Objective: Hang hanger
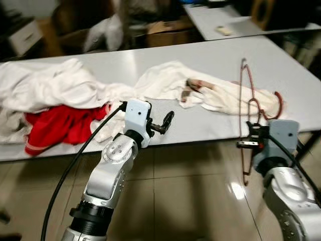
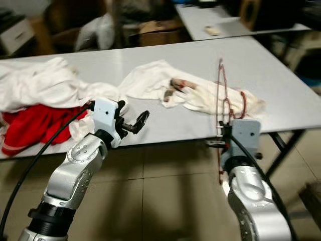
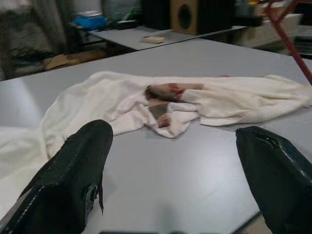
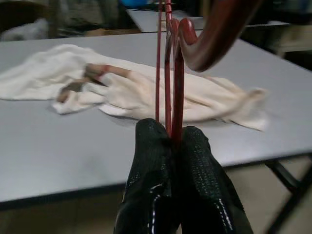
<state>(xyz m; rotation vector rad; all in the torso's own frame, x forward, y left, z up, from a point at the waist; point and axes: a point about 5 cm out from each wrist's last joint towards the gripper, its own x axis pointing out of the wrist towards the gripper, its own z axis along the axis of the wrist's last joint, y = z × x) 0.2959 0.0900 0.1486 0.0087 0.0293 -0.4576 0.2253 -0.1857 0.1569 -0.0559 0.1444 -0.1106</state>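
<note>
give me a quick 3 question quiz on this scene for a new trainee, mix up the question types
1. True or false: the right gripper is shut on the red hanger.
2. What lies nearest the open left gripper?
A. a white garment on the grey table
B. a blue bucket
C. a stack of plates
3. Fill in: the red garment lies partly under a pile of ____ cloth.

Key: 1 true; 2 A; 3 white
</note>
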